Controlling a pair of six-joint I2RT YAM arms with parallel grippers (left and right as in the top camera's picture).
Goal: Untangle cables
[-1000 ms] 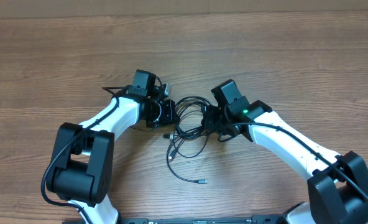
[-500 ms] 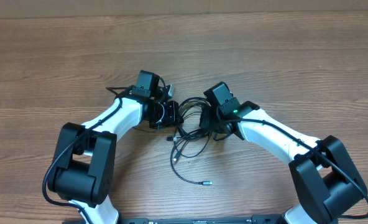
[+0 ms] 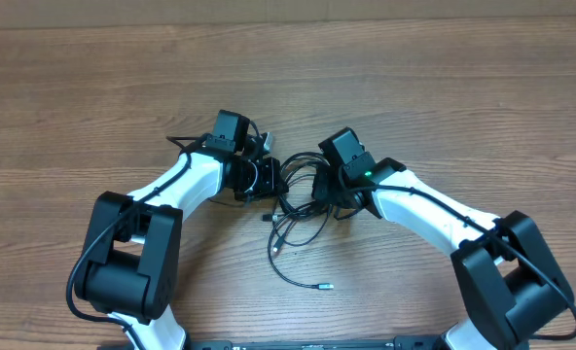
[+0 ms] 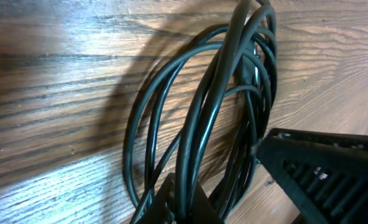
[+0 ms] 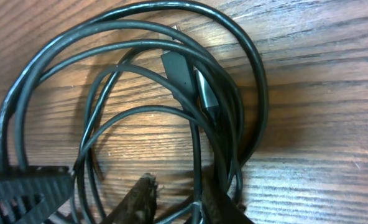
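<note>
The cables (image 3: pixel 296 202) lie as a small black tangle of loops on the wooden table (image 3: pixel 444 87), between my two grippers. One loose end with a silver-tipped plug (image 3: pixel 326 287) trails toward the front. My left gripper (image 3: pixel 269 180) sits at the tangle's left edge. In the left wrist view the left gripper (image 4: pixel 179 204) is shut on a strand of the cables (image 4: pixel 199 106). My right gripper (image 3: pixel 324 191) is at the tangle's right edge. In the right wrist view the right gripper (image 5: pixel 181 202) stands narrowly open, with one strand of the cables (image 5: pixel 109 74) passing between its fingers. A dark plug with a silver tip (image 5: pixel 187 78) lies in the loops.
Both white arms reach in from the front edge, the left arm (image 3: pixel 171 190) and the right arm (image 3: pixel 434 214). The two grippers are close together, each one's ribbed finger showing in the other's wrist view (image 4: pixel 321 171) (image 5: pixel 22 193). Bare wood surrounds the tangle.
My right gripper has moved left and down into the tangle's right side. The left gripper shifted slightly right. The loose plug end slid a little to the right.
</note>
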